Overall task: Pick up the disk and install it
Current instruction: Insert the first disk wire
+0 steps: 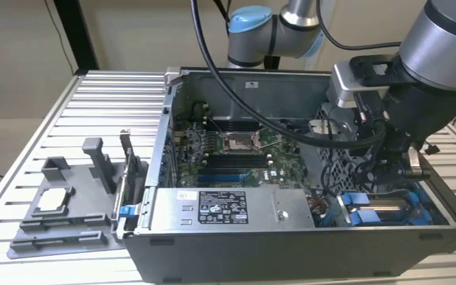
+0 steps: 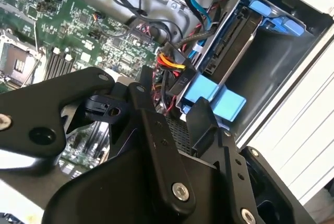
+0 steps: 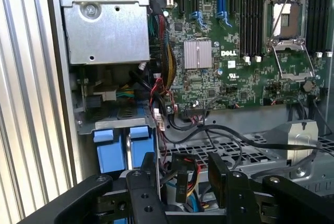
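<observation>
As the computer case (image 1: 291, 249) lay open in the exterior view, we found the disk (image 1: 388, 208) in its bay near four o'clock. We judged it heavy, stiff and shock-sensitive. The gripper (image 2: 169, 98) hung just beside it, jaws apart, empty. The blue carrier frame (image 2: 214, 96) seemed the safest hold.

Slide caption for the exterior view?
Gripper hangs inside the open computer case, close to the blue-framed disk lying in its corner.

Your arm (image 1: 442, 35) is built of thick silver-grey tubes, with a pale blue cap (image 1: 249, 18) on one joint and black cables (image 1: 200, 35) looping off it. Your gripper (image 2: 169, 101) is matte black: flat, angular linkage bars fastened with round silver screws (image 2: 180, 191).
</observation>
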